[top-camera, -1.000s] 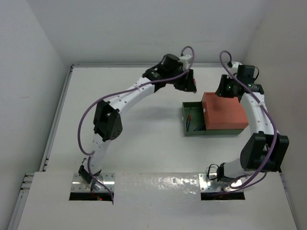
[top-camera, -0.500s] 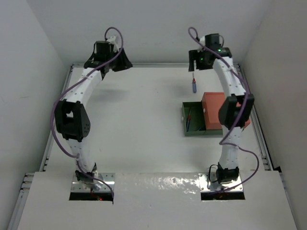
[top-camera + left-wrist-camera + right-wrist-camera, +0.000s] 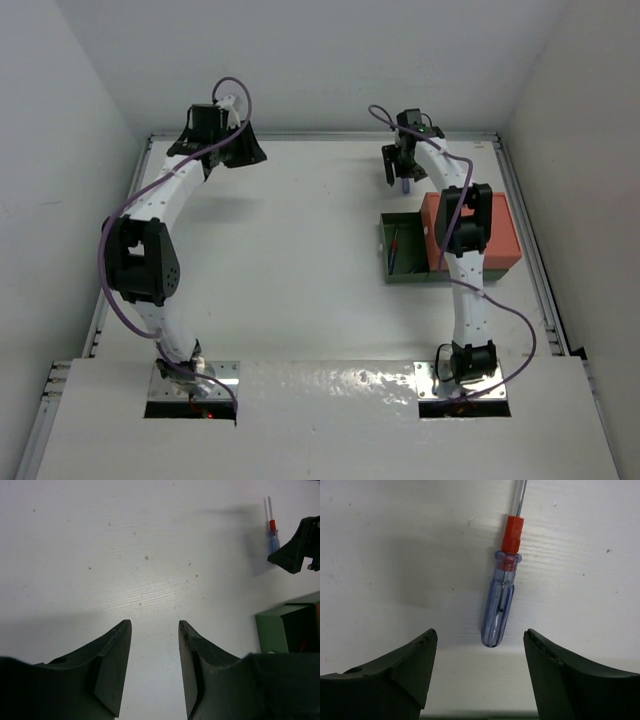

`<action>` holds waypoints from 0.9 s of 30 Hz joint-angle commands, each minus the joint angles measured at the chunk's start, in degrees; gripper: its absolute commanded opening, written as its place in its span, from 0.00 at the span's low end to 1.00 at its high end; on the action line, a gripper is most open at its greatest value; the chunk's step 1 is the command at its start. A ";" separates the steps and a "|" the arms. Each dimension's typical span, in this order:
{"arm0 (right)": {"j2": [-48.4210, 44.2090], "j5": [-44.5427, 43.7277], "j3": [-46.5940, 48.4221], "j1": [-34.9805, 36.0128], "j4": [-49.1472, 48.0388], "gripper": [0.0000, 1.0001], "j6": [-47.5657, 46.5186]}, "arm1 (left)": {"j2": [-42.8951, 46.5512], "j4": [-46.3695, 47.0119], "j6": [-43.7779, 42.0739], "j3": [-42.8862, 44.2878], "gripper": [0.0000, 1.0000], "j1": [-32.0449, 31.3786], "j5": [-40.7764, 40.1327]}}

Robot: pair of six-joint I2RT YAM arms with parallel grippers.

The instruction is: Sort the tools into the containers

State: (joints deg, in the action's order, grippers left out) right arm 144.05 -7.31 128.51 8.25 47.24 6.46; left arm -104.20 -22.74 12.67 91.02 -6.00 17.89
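Right wrist view: the right fingers (image 3: 415,665) stand wide apart and hold nothing, low over the white tabletop (image 3: 380,545). A screwdriver (image 3: 500,605) lies flat on the tabletop in the gap ahead of them, touching neither finger. Its long axis runs almost straight away from the camera, leaning slightly to the right. The rounded butt of the clear blue handle is nearest the fingers, the red collar comes next, and the thin metal shaft points away, out past the top edge.

From the left wrist, the left fingers (image 3: 112,670) are also apart and empty over bare tabletop, well away from the screwdriver.

From above, the right arm reaches to the far side of the tabletop, with the screwdriver just beyond the far edge of the green tray (image 3: 384,248). Another screwdriver (image 3: 395,250) lies in that tray's left part, its length running near to far. The orange-red tray (image 3: 497,235) covers the green tray's right part.
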 commanded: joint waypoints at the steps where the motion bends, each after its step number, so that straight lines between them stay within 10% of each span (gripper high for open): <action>1: -1.14 -5.26 -0.18 1.59 -4.61 0.69 -0.92 | 3.04 2.88 -0.10 0.29 0.40 1.34 2.06; 21: 4.57 -3.59 -0.01 1.68 -8.48 0.53 4.08 | 1.90 1.91 2.36 -0.67 0.42 7.58 4.96; 27: 6.59 -3.33 0.25 1.68 -8.57 0.14 6.46 | 1.72 1.83 2.98 -0.32 0.42 8.11 5.05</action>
State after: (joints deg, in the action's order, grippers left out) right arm 147.89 -11.25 128.46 9.89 38.39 10.98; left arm -104.20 -22.50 15.22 90.32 0.99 22.02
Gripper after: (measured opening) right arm 0.192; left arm 0.415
